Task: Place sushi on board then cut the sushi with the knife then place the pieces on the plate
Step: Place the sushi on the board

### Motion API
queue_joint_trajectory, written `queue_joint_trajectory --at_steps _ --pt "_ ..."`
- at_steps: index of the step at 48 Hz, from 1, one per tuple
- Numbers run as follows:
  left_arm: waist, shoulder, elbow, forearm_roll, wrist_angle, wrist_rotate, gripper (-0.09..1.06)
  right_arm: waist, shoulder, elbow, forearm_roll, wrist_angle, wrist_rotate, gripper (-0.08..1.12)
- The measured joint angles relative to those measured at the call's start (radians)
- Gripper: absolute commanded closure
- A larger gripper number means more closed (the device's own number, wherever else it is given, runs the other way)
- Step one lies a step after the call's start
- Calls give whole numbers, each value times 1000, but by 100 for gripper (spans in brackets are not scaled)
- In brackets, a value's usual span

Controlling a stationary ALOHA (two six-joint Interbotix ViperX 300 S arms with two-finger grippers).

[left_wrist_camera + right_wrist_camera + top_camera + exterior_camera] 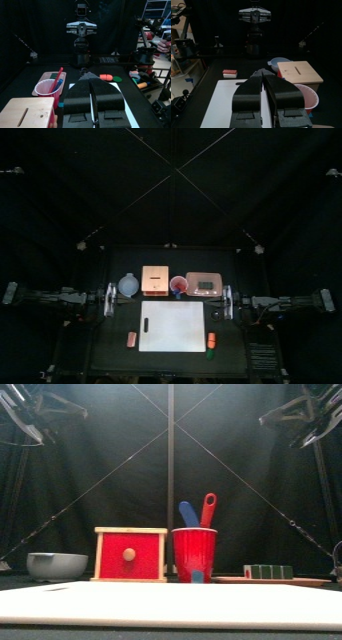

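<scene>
The dark green sushi roll lies on the pink tray at the back right of the table. The red cup holds a blue knife and a red knife. In front of them the white cutting board lies bare. My left gripper rests shut at the table's left edge, its jaws pressed together. My right gripper rests shut at the right edge, its jaws likewise together. Neither holds anything.
A wooden box with a red drawer front stands left of the cup, and a blue-grey bowl further left. A small red toy lies left of the board; an orange toy and a green one lie to its right.
</scene>
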Motion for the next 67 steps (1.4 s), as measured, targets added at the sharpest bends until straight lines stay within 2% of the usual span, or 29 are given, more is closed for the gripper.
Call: queue_joint_trajectory --at_steps 8,14,28,35,44,54,67 --pt "5 52 -3 2 -6 3 99 -31 8 -2 9 18 14 102" --pt "6 87 -3 0 -6 3 99 -104 21 -21 26 81 21 101" --pt "6 175 -12 0 -29 2 99 -336 110 -163 55 430 14 100" --pt "8 212 -17 2 -48 3 99 -413 196 -235 54 603 0 94" --pt "8 245 -20 0 -51 2 99 -437 330 -304 5 755 -9 78" --pt "8 255 -20 0 -51 2 99 -443 431 -359 -84 914 -55 50" --pt "9 256 -20 0 -51 3 99 -483 514 -396 -95 999 -78 15"
